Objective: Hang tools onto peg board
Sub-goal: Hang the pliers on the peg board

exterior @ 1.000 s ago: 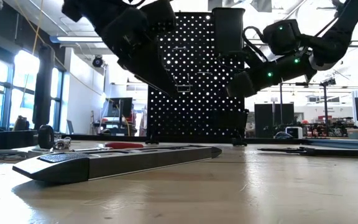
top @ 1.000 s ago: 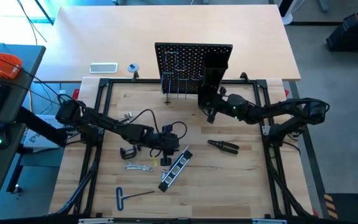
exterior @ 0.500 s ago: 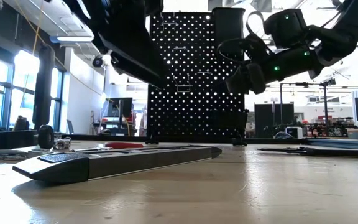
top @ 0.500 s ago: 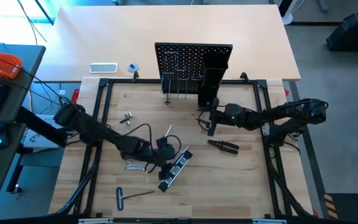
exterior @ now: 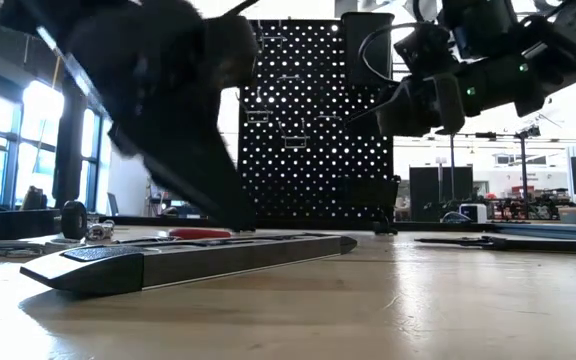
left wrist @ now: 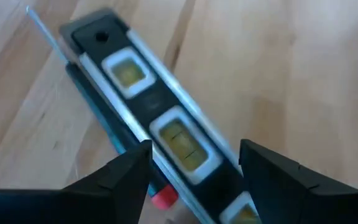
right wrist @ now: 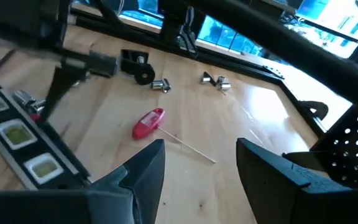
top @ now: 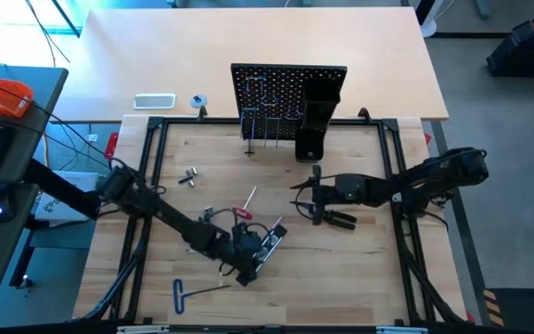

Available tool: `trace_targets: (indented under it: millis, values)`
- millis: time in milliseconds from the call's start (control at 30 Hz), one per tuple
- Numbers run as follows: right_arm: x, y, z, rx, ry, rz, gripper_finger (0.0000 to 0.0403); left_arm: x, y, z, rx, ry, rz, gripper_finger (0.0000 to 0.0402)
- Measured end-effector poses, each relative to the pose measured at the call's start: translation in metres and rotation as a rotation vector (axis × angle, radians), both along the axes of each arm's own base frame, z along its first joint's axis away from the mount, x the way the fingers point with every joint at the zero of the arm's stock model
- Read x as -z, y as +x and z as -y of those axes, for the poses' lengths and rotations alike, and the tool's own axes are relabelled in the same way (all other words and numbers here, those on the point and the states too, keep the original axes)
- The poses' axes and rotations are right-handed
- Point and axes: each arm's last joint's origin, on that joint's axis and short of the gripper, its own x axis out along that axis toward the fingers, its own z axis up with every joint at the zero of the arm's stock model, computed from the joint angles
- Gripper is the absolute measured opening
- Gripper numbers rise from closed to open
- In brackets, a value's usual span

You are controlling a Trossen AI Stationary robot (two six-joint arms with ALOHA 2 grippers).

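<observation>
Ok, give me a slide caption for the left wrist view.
Left gripper, fingers open, poised over the bar lying on the wooden table.

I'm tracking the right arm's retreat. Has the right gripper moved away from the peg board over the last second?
Yes. In the high view the right gripper has drawn back from the peg board toward the table's near side, and now hangs beside the black pliers.

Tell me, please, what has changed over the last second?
The left gripper moved down over the black-and-silver bar, fingers opened astride it. The right gripper drew back from the peg board toward the black pliers. The tools on the table stayed put.
</observation>
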Motion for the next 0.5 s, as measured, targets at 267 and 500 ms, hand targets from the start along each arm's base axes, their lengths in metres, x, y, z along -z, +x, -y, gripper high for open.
trace_targets:
  millis: [267, 500]
  values:
    - [0.0, 0.0, -0.007, 0.004, 0.055, 0.007, 0.0193, 0.019, 0.021, 0.008, -0.011, 0.121, -0.001, 0.0234]
    - [0.003, -0.001, -0.007, 0.018, 0.097, -0.025, 0.0193, 0.03, 0.035, -0.002, -0.044, 0.288, -0.056, 0.0228]
